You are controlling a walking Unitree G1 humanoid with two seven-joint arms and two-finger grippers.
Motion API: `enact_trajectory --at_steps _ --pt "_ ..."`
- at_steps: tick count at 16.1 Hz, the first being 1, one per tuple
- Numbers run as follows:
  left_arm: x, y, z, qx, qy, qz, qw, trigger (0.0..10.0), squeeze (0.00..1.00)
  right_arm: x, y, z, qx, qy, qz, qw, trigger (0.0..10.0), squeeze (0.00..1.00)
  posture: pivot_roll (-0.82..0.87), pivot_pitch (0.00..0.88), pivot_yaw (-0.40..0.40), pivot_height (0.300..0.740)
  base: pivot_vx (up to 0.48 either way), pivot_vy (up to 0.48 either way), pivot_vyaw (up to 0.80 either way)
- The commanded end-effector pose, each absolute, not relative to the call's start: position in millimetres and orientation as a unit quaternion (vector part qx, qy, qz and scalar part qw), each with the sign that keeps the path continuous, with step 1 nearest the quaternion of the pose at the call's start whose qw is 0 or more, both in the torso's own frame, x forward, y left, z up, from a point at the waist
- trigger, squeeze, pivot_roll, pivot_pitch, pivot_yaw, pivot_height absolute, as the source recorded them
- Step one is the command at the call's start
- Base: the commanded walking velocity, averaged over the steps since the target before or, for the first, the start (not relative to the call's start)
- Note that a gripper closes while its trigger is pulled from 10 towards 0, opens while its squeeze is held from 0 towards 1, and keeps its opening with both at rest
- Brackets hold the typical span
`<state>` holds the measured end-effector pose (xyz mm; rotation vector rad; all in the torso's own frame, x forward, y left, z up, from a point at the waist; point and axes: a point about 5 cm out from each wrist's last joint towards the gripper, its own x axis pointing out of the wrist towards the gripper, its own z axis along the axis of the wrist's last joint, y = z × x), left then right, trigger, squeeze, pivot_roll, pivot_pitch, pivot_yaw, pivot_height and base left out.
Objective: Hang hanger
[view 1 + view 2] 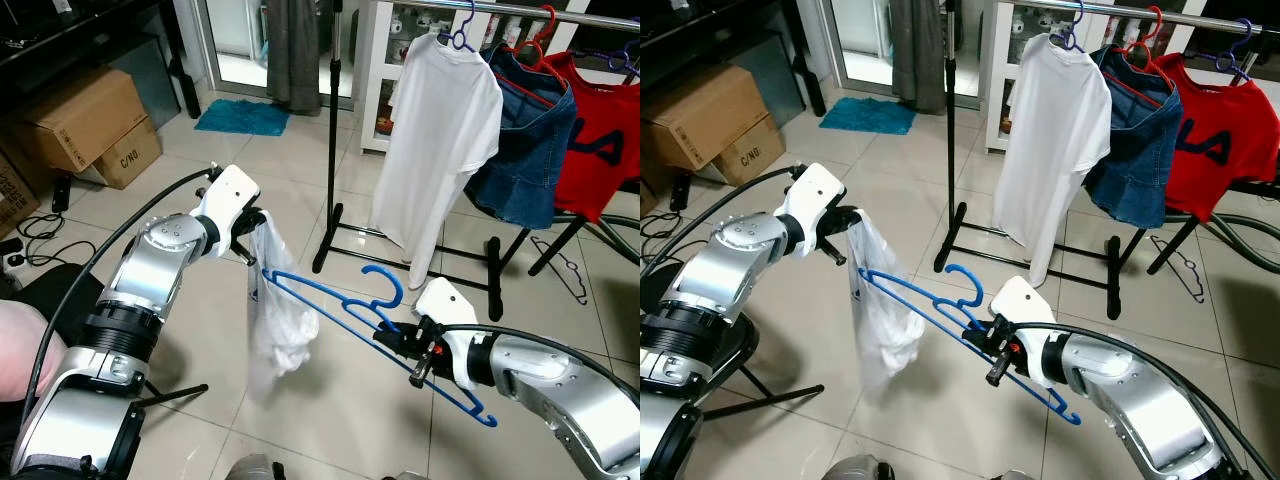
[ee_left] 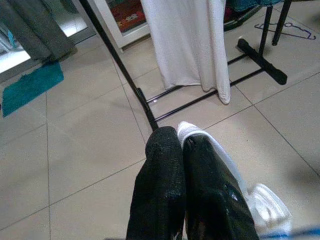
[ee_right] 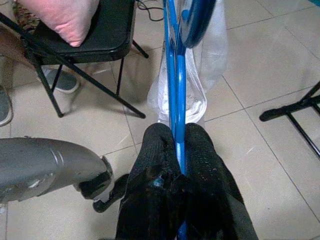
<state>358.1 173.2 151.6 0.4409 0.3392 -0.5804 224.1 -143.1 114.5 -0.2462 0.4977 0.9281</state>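
Hanger: the blue hanger (image 1: 340, 310) is in the air between my two arms, low over the floor (image 1: 330, 400), tilted, its hook (image 1: 385, 285) curling up near my right wrist.

Garment: a white garment (image 1: 275, 320) hangs limp from my left gripper and droops toward the floor; it is not yet on the hanger.

Right gripper: the right gripper (image 3: 179, 150) is clamped on the hanger's blue bar, fingers (image 3: 160, 160) pressed together on either side of it, just below the hook.

Left gripper: the left gripper (image 2: 181, 145) has its fingers pinched together on a fold of the white garment at the hanger's far end.

Handling: I judge the hanger light and stiff, thin plastic that could twist in the grip; the garment is soft, light and will swing. It could drop to the floor if I let go on the left too early.

Where to hold: I'd keep my right hold close under the hook, so the hook stays free to catch the rail.

Rack: the rail (image 1: 520, 10) crosses the top right, well apart from the hanger and higher; a white shirt (image 1: 440, 140), a denim piece (image 1: 525, 150) and a red shirt (image 1: 600, 140) hang on it.

Next, as I judge it: put the hanger's far end into the white garment, then lift the hanger and bring the hook over a bare stretch of rail.

Around: boxes (image 1: 90, 125) stand by the far left wall, a teal mat (image 1: 240, 117) by the door, a spare hanger (image 1: 565, 270) on the floor under the rack.
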Motion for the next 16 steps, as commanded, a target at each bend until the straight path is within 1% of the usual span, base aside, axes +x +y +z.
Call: enact_trajectory --at_steps 1,4,10,13,14,16 --pt "360.5 172.2 161.0 0.21 0.149 -0.282 0.924 0.0 0.0 226.6 -144.7 117.1 -0.118 0.235 0.431 0.863 10.0 0.0 0.03 0.037 0.06 0.74 0.0 0.0 0.0" --pt "360.4 166.0 161.4 0.201 0.148 -0.289 0.924 0.0 0.0 235.9 -138.6 113.7 -0.113 0.235 0.402 0.878 10.0 0.0 0.03 0.036 0.058 0.74 0.0 0.0 0.0" --pt "362.5 161.7 166.3 0.182 0.141 -0.288 0.929 0.0 0.0 240.9 -125.7 109.8 -0.109 0.235 0.394 0.882 10.0 0.0 0.03 0.038 0.057 0.74 0.0 0.0 0.0" --pt "363.5 154.5 172.0 0.153 0.133 -0.294 0.934 0.0 0.0 240.5 -114.0 102.5 -0.118 0.247 0.4 0.875 10.0 0.0 0.03 0.04 0.059 0.74 0.0 0.0 0.0" --pt "363.5 153.0 172.7 0.15 0.132 -0.295 0.934 0.0 0.0 241.4 -112.6 101.8 -0.119 0.247 0.4 0.874 10.0 0.0 0.03 0.041 0.059 0.74 0.0 0.0 0.0" --pt "364.2 151.2 172.0 0.157 0.131 -0.293 0.934 0.0 0.0 240.9 -107.5 98.0 -0.118 0.256 0.419 0.863 10.0 0.0 0.04 0.043 0.056 0.74 0.0 0.0 0.0"
